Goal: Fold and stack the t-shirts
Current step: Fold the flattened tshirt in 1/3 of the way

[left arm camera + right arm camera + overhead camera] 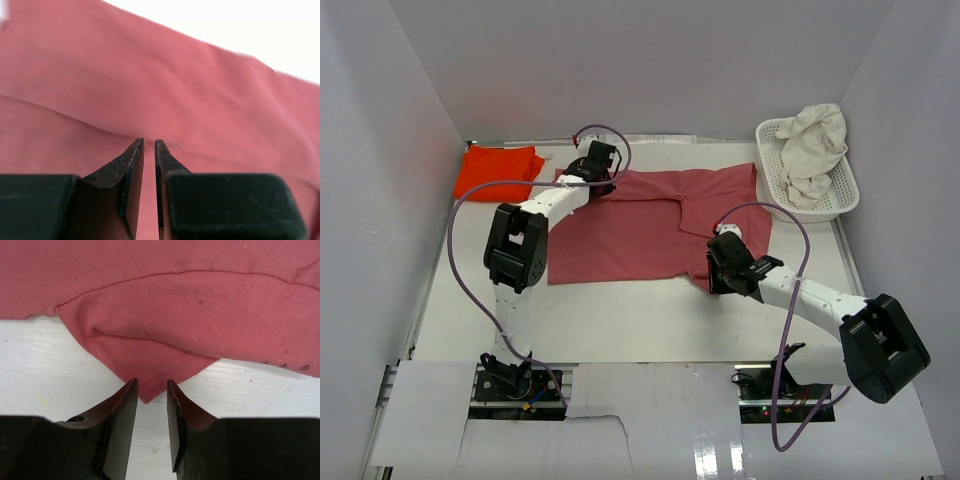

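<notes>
On the white table (620, 320), between white walls (410, 150), I see the rose shirt (640, 225) spread centrally, the orange shirt (498, 170) far left, the cream shirt (815, 150) in the basket (840, 205). The left hand (148, 142) and right hand (151, 382) are slightly parted at its edges.

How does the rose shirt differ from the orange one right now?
Rose shirt lies spread across mid-table; orange shirt sits compact in the far left corner. Rose shirt covers far more table than orange shirt. Left gripper and right gripper are both at the rose shirt's edges, neither at the orange shirt. Shared: both lie on the table, outside the basket.
</notes>
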{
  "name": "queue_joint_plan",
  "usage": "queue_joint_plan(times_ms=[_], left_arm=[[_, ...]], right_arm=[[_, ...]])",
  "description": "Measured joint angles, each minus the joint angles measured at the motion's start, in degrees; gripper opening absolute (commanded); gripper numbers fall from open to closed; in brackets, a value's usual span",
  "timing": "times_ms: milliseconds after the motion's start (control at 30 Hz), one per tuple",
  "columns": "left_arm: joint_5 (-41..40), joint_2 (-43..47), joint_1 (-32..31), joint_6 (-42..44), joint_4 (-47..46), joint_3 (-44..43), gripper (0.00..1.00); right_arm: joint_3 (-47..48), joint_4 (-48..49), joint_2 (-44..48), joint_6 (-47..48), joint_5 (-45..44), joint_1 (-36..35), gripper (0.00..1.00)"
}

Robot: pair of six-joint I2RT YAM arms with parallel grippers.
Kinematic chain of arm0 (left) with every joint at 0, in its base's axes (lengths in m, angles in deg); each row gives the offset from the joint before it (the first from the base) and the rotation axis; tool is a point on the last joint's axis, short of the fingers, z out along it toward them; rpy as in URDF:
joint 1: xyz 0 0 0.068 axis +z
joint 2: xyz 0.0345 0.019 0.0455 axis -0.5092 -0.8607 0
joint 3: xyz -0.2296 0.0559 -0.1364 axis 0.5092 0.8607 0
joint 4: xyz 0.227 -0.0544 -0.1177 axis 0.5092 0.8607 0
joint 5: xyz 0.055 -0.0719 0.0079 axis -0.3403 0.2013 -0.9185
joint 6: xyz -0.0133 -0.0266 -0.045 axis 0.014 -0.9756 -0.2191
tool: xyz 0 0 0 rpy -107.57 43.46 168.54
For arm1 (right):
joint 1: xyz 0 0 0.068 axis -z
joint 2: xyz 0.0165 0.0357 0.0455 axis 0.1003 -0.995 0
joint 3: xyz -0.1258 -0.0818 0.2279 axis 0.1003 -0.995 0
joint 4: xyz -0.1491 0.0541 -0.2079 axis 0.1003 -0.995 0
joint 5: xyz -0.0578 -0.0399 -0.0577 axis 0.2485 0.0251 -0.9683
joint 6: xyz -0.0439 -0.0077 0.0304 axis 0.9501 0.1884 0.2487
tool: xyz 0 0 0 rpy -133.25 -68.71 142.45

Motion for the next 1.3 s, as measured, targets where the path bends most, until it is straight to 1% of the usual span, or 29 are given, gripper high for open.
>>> queue_joint_plan(times_ms=[133,267,533,800,1033,1167,1300], left_arm=[[-4.81,-0.39,1.57,0.52,-0.50,-0.24,0.25],[-7.48,-3.76,1.29,1.09,-1.55,-2.97,0.24],[-9.60,-10.12,2.64,1.36,-2.84,-4.13,0.23],[-12.41,-10.27,4.83,1.07,-3.23,-4.31,0.22],[-13.53,-9.99,5.11,0.37,-3.32,-3.63,0.22],[-13.57,-9.18,4.42,1.33,-2.69,-3.63,0.24],[-14.25,-7.67,2.10,3.26,-1.27,-5.31,0.24]], right_arm=[[0.00,0.24,-0.87,0.31,0.37,0.20,0.36],[-0.28,1.18,-1.05,0.48,0.92,0.52,0.36],[-2.01,2.51,-1.14,0.63,1.68,1.22,0.36],[-2.12,5.16,-4.28,0.79,2.58,2.10,0.36],[-0.59,11.74,-8.31,0.92,3.63,2.45,0.35],[-0.76,12.85,-8.39,0.92,4.50,2.67,0.35],[-1.25,13.70,-8.09,0.85,5.88,2.82,0.35]])
